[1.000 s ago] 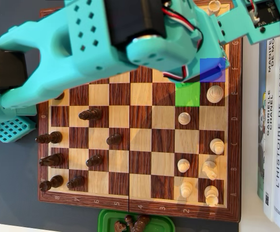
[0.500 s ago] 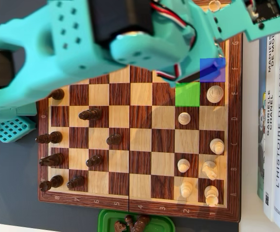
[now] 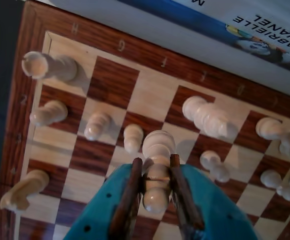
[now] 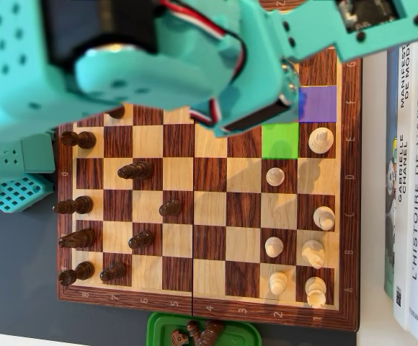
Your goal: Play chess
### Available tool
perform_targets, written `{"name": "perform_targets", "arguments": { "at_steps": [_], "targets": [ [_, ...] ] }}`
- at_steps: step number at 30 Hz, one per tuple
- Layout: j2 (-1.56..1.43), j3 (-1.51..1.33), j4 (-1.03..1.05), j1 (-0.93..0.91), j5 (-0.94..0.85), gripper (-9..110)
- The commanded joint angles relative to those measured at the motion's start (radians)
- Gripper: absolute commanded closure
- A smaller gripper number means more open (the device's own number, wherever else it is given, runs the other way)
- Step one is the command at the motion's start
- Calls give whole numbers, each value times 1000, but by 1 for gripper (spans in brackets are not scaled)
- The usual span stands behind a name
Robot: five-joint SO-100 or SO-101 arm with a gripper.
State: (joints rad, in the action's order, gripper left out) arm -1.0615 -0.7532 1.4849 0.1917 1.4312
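In the wrist view my gripper (image 3: 155,161) is shut on a white chess piece (image 3: 158,144), its brown fingers (image 3: 135,185) clamping the piece's waist above the wooden chessboard (image 3: 112,80). Other white pieces stand around below it, such as a pawn (image 3: 133,137) and a tall piece (image 3: 205,116). In the overhead view the turquoise arm (image 4: 158,58) covers the top of the board (image 4: 209,176) and hides the gripper. A blue-tinted square (image 4: 317,104) and a green-tinted square (image 4: 279,140) lie bare just beside the arm. Dark pieces (image 4: 135,171) stand on the left side, white pieces (image 4: 321,139) on the right.
A green tray (image 4: 155,328) holding captured dark pieces sits at the board's bottom edge in the overhead view. Books (image 4: 414,180) lie along the board's right side, and a book cover (image 3: 265,25) shows in the wrist view's top right.
The arm has risen toward the overhead camera and now looks larger. The gripper tip that covered the blue square has lifted off it, leaving that square bare.
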Motion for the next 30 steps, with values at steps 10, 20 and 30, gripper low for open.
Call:
{"name": "perform_targets", "arguments": {
  "at_steps": [10,20,30],
  "targets": [
    [-133,-202,-58,-51,-2,98],
    [-129,-259,-129,-86,-3,98],
    [-67,-281,-172,-95,-3,98]
  ]
}}
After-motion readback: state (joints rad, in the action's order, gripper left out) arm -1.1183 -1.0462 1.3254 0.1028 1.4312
